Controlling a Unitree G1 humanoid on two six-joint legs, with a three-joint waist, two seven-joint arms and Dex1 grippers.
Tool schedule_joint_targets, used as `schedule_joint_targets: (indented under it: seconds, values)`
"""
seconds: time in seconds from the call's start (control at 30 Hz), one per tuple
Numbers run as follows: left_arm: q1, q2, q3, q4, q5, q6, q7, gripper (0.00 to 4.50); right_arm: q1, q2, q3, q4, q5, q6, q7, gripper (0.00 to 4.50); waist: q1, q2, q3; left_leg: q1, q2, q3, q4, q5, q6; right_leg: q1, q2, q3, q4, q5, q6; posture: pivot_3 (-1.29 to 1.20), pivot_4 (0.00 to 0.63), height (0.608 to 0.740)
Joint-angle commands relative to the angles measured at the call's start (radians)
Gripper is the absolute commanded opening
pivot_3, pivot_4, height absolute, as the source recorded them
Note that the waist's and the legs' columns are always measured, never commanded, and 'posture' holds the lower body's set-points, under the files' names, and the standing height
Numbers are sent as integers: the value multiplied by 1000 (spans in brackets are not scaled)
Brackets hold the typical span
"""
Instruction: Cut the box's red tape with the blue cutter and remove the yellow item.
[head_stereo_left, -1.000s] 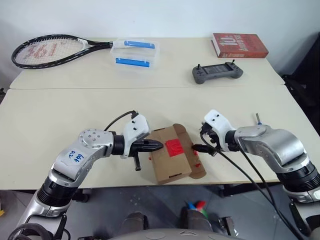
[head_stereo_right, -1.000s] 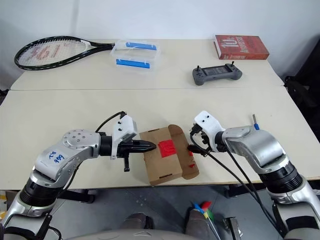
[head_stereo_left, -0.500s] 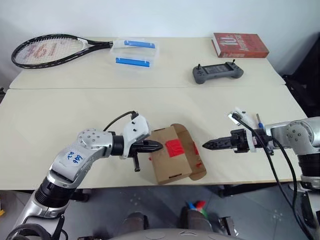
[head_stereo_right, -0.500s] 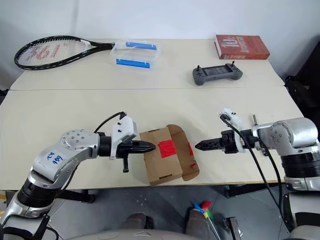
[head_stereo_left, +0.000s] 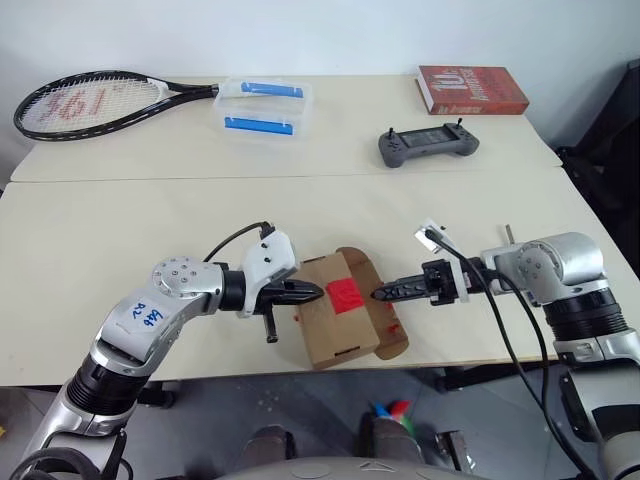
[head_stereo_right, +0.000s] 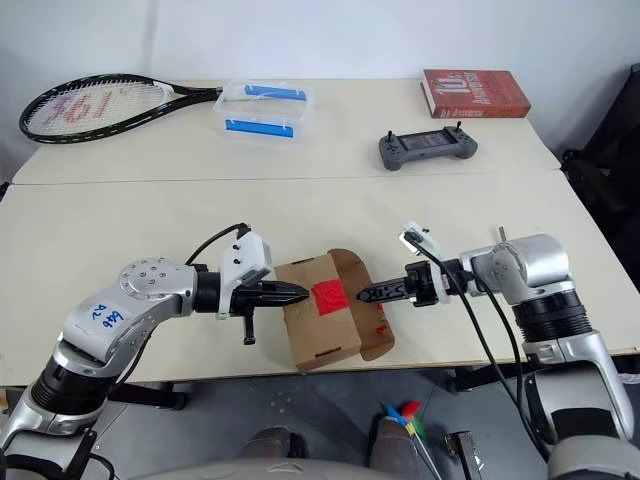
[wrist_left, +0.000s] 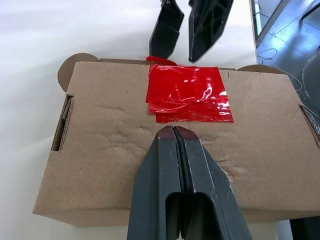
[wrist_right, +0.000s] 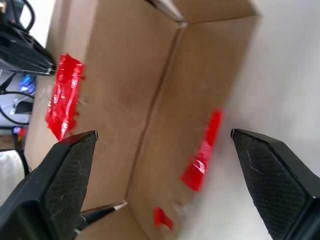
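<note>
Box (head_stereo_left: 340, 320): brown carton near the table's (head_stereo_left: 150, 220) front edge, between both grippers, flap open toward the right. Red tape (head_stereo_left: 346, 294): on its top face. Left gripper (head_stereo_left: 314, 293): fingers pressed together, tips resting on the box beside the tape. Right gripper (head_stereo_left: 384, 294): fingers spread, at the open flap.
</note>
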Motion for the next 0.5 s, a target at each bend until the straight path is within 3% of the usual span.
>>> schedule_joint_targets:
  seconds: [0.03, 0.2, 0.5]
  values:
    - [14, 3, -23, 16, 21, 22, 8, 0, 10, 16, 50, -14, -3, 25, 16, 3197, 0, 0, 0, 0, 0, 0, 0, 0, 0, 0, 0, 0, 0, 0, 0, 0, 150, 740]
    - [12, 0, -24, 16, 22, 25, 10, 0, -1, 34, 105, 22, -49, 6, 9, 1446, 0, 0, 0, 0, 0, 0, 0, 0, 0, 0, 0, 0, 0, 0, 0, 0, 150, 740]
    - [-2, -3, -31, 29, 27, 23, 8, 0, -46, 84, 188, 106, -123, -26, 35, 1446, -4, 0, -1, 1, 0, 0, 0, 0, 0, 0, 0, 0, 1, 0, 0, 0, 150, 740]
